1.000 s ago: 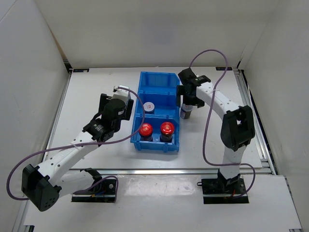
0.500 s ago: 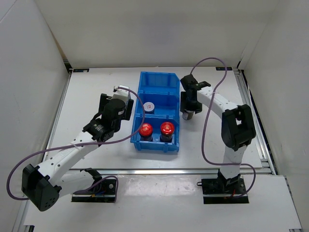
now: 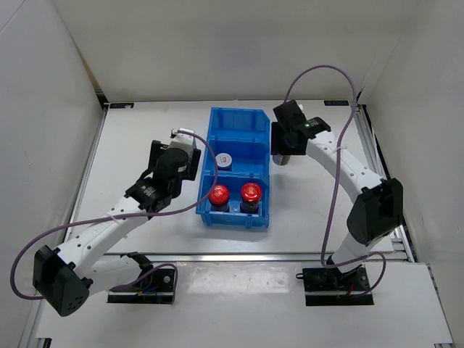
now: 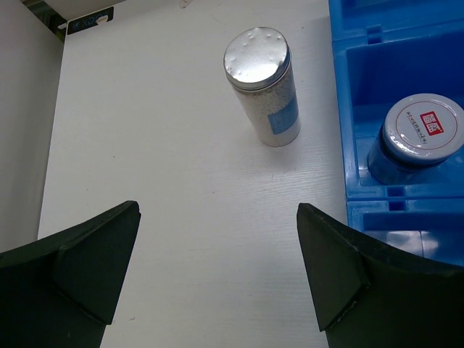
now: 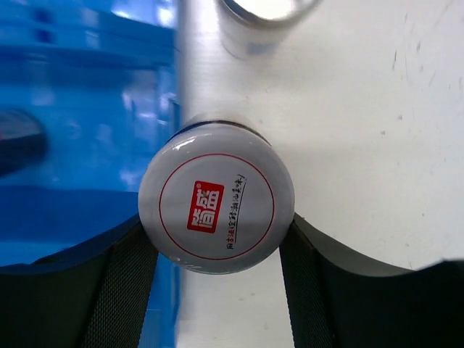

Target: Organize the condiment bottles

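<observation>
Clamping a short silver-lidded jar (image 5: pixel 216 212) by its sides in the right gripper (image 3: pixel 284 150), just beside the right wall of the blue bin (image 3: pixel 237 114), with a blurred silver-capped bottle (image 5: pixel 264 18) close behind. Holding the left gripper (image 4: pixel 217 239) spread wide above the worktop (image 4: pixel 145 167), facing a tall silver-capped bottle (image 4: pixel 262 87) upright just left of the bin. Showing inside the bin a second short jar (image 4: pixel 419 138) in the middle compartment, plus left red-capped jar (image 3: pixel 220 193) and right red-capped jar (image 3: pixel 251 191) side by side in the nearest.
</observation>
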{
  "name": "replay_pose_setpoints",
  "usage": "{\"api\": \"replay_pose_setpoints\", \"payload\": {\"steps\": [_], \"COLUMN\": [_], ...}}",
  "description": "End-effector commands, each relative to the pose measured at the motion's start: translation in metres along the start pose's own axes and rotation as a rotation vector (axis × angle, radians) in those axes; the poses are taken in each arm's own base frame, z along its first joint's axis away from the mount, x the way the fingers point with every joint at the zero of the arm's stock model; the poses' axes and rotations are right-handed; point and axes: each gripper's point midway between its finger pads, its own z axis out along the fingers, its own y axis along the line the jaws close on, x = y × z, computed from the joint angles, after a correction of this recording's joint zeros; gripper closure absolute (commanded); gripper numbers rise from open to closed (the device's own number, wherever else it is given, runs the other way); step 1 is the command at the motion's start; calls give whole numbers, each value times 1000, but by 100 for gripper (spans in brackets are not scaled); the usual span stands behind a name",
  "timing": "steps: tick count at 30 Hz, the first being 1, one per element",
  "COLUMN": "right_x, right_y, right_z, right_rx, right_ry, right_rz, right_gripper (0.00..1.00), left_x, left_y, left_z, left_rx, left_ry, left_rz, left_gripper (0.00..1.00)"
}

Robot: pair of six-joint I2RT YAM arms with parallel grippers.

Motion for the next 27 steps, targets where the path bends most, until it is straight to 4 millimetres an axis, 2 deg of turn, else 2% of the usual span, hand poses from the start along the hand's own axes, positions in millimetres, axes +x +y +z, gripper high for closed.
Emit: {"api": "replay_pose_setpoints", "payload": {"steps": [1, 5, 8, 9, 11, 12, 13, 14, 16, 18, 21, 25, 26, 27], "right_x": [-60, -70, -69, -66, -65, -53, -50, -43, -41, -34, -31, -33, -33, -32], "right_y": [20, 51, 76, 81, 93, 99, 103, 105, 116, 121, 119, 119, 119, 117], "right_z": [-49, -48, -40, -27, -20, -6, -1, 13, 16, 22, 25, 22, 22, 21], "right_rx": [-66, -112, -135, -126, -142, -127, -132, -115, -125, -122, -109, -115, -115, -114], "right_ry": [-221, -230, -218, -194, -175, -127, -103, -67, -46, -28, -23, -33, -34, -35], "right_rz": [16, -24, -61, -56, -45, -60, -50, -45, -14, -12, -3, 1, -13, -27], "right_gripper": [100, 100, 100, 100, 100, 100, 100, 100, 100, 100, 100, 100, 98, 85], "left_x": [-20, -20, -20, -20, -20, -20, -20, -20, -20, -20, -22, -22, -22, -20], "left_y": [2, 2, 4, 4, 4, 4, 4, 4, 4, 4, 7, 7, 7, 6], "left_z": [-1, -1, -1, -1, -1, -1, -1, -1, -1, -1, -3, -3, -3, -2], "left_rx": [-9, -9, -18, -18, -18, -18, -18, -18, -18, -18, -27, -27, -27, -27], "left_ry": [-43, -43, -43, -43, -43, -43, -43, -43, -43, -43, -50, -50, -50, -43], "left_rz": [-31, -31, -32, -32, -32, -32, -32, -32, -32, -32, -37, -38, -38, -32], "left_gripper": [0, 0, 0, 0, 0, 0, 0, 0, 0, 0, 0, 0, 0, 0]}}
